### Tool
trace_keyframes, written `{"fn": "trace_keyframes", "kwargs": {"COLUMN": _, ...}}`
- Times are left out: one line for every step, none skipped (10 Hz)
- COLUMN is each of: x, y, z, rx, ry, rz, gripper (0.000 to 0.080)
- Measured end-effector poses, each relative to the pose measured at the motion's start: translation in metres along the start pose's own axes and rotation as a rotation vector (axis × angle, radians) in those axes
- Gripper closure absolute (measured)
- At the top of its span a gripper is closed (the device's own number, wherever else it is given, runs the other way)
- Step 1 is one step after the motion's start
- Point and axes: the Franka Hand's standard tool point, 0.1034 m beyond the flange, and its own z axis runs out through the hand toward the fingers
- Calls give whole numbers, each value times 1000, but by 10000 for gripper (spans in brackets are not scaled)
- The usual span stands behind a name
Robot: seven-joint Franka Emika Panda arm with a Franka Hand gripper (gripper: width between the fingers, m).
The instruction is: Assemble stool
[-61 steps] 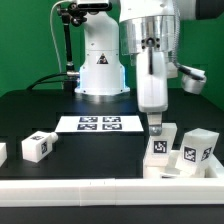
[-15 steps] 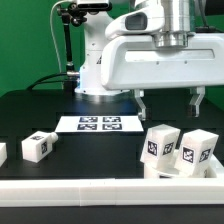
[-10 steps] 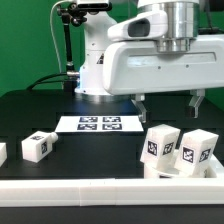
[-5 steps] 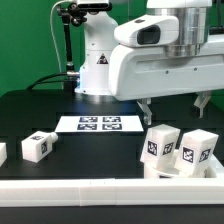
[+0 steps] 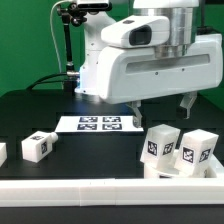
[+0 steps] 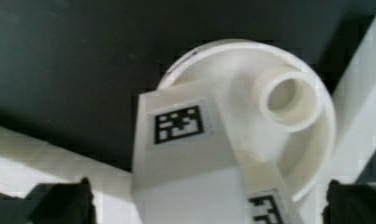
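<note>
Gripper [image 5: 161,106], jaws apart, above stool [image 5: 159,146]

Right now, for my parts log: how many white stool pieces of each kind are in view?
Legs: 3 (left leg, middle leg, right leg)
Round seat: 1
White piece cut off at the exterior view's left edge, kind unclear: 1
Total: 5

Black table [image 5: 30,112], marker board [image 5: 97,123], leg [image 5: 38,146], seat [image 6: 229,70], rail [image 5: 90,190]
</note>
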Motion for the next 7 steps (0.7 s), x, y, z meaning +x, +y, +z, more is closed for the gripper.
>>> {"fn": "trace_keyframes", "kwargs": {"x": -1, "y": 4, "z": 3, "rx": -5, "ry": -5, "rz": -1, "gripper": 151}}
{"fn": "trace_keyframes", "kwargs": {"x": 0, "y": 6, "z": 5, "rx": -8, "ry": -7, "rz": 3, "gripper": 151}}
{"fn": "trace_keyframes", "kwargs": {"x": -1, "y": 6, "z": 7, "rx": -9, "ry": -11, "rz": 7, "gripper": 151}}
{"fn": "trace_keyframes", "kwargs": {"x": -1, "y": 6, "z": 10, "rx": -9, "ry": -13, "rz": 7, "gripper": 151}}
{"fn": "trace_keyframes", "kwargs": {"x": -2, "y": 7, "z": 10, "rx": -9, "ry": -15, "rz": 8, "gripper": 151}}
{"fn": "trace_keyframes", "kwargs": {"x": -2, "y": 7, "z": 11, "rx": -9, "ry": -15, "rz": 8, "gripper": 151}}
{"fn": "trace_keyframes", "kwargs": {"x": -2, "y": 6, "z": 11, "rx": -9, "ry": -15, "rz": 14, "gripper": 151}}
